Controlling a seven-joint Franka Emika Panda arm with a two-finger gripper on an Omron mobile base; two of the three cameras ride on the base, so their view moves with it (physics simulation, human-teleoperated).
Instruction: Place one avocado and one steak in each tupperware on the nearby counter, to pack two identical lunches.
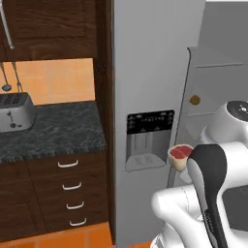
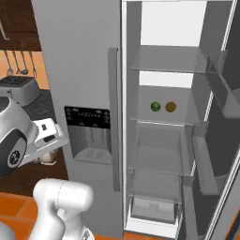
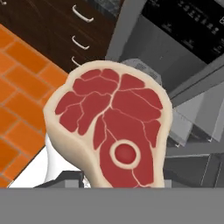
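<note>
Steak, a flat red slab of raw meat with a pale fatty rim and a round bone mark, sits up close in the hand view, rising from the bottom edge where the gripper would be; its lower end is cut off there, so I cannot tell how the fingers stand on it. From the left base view the same steak hangs in the air in front of the tall grey fridge, just right of the dark dispenser panel set in the closed door, at the end of the white arm with its dark joint.

Off to the left, the dark marbled stone worktop runs over dark brown drawers with curved silver handles, well apart from the steak. A silver toaster stands at its far left, with utensils hanging on the orange tiled wall above.

From the right base view the fridge's right side stands open, showing pale glass shelves. On the middle shelf a small dark-green glossy avocado rests just beside a round brownish-gold one, the two close but not touching. A pale drawer shows at the bottom of the compartment. The floor below is orange brick tile.
</note>
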